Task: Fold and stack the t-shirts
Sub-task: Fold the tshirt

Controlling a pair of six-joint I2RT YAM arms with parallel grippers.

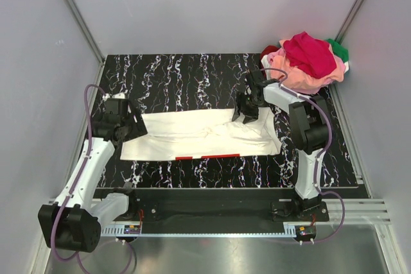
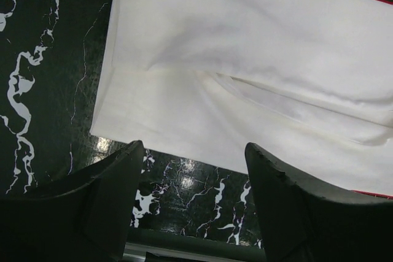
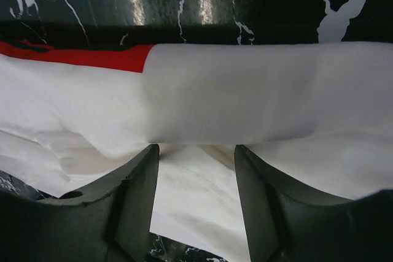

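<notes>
A: Now, where to find the white t-shirt [image 1: 205,134]?

B: Spread across the middle of the table [image 1: 180,75], nearer its front edge than its back. Partly folded by the look of it, with a red strip [image 1: 207,156] showing along the side toward the table's front. Heaped at the table's far right corner: the other t-shirts [image 1: 309,62], pink, magenta, a bit of green.

A: And the left gripper [image 2: 193,151]?

B: Hovering over the shirt's end toward the table's left side. Jaws wide, nothing between them.

A: Right gripper [image 3: 196,148]?

B: Down at the shirt's other end, toward the table's right side, up against a rolled fold of cloth. Jaws parted, white cloth showing in the gap, no pinch to be made out.

A: How likely to handle?

B: Probably light and limp, with no stiffness at all. Bound to sag wherever unsupported, and to slide a little on that glossy table. Nothing fragile about it, though easy to wrinkle or pull out of square.

A: Where to take hold, then?

B: Best at the two ends of one edge, one gripper per corner, pinching through every layer at the fold. Then lifting both together to keep the cloth taut. Worth avoiding a grab in the middle: likely to bunch and undo the fold.
</notes>
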